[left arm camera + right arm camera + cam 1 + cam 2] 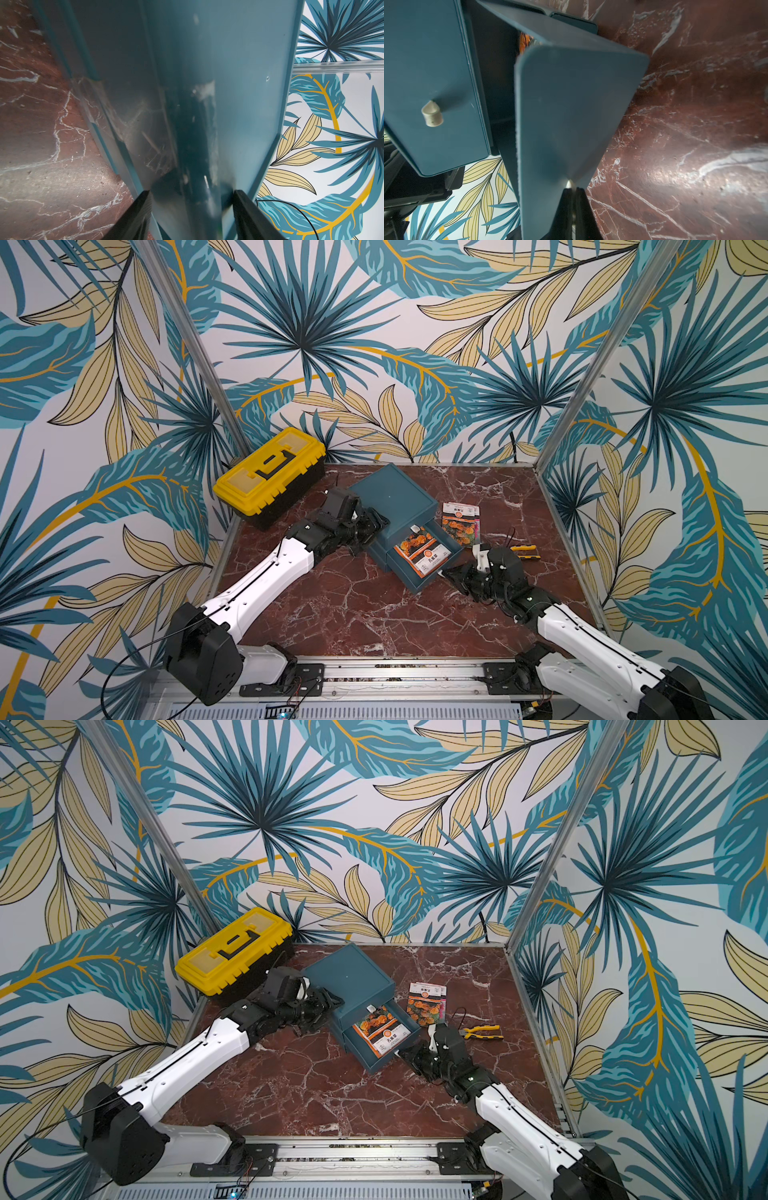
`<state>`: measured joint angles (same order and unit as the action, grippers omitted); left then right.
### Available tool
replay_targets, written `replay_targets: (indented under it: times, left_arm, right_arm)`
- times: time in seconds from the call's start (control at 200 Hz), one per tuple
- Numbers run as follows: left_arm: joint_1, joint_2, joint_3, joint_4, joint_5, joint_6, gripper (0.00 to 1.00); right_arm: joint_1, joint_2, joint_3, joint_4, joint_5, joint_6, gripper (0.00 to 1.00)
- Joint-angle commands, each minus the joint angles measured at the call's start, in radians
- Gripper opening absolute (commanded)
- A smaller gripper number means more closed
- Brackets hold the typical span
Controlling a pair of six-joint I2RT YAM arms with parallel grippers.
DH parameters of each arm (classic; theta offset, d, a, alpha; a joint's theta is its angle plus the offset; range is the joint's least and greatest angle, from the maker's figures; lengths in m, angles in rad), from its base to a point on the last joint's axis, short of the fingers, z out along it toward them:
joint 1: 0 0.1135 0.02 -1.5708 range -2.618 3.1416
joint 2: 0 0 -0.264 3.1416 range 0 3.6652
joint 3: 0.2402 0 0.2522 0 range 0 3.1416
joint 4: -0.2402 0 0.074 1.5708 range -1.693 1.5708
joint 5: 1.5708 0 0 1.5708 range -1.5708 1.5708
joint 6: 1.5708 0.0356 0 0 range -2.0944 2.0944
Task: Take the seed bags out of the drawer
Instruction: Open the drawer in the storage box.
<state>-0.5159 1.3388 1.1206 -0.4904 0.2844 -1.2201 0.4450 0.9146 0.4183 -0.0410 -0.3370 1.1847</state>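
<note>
**Lower drawer open with a seed bag inside, more bags on the table**

At far left, by the back wall, a yellow toolbox (270,475) sits shut on the red marble table (353,614). Just right of it, the left gripper (376,522) reaches to the left side of the teal cabinet (390,493). In the left wrist view its 2 fingers (135,216) bracket the cabinet body, well apart.

The cabinet has 2 drawers. The upper drawer (436,72) is shut, its pale knob (414,528) free. The lower drawer (401,577) is pulled out toward the front. A seed bag (422,553) lies in it face up, showing orange flowers and a white label. I cannot tell whether others lie beneath it.

Right of the cabinet, near the open drawer, more seed bags (461,522) lie flat on the table. At least 2 overlap: the top one shows orange flowers, and a pink edge shows beside it.

In front of those, the right gripper (446,572) meets the lower drawer's front panel (571,114). Its jaws are pinched tight on that drawer's handle (569,184), of which only a pale tip shows.

Furthest right, yellow-handled pliers (524,552) lie on the table behind the right wrist, apart from the bags.
</note>
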Motion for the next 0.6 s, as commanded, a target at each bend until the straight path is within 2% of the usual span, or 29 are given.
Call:
replay_targets:
  times: [0.0,0.591]
  left_arm:
    - [0.007,-0.029,-0.033,-0.005,-0.011,0.011,0.66]
    - [0.007,-0.020,-0.030,0.008,0.001,0.010,0.66]
  right_arm:
    - [-0.006,-0.019,-0.026,-0.035,0.002,-0.014,0.00]
    - [-0.006,-0.043,0.000,-0.094,0.016,-0.033,0.01]
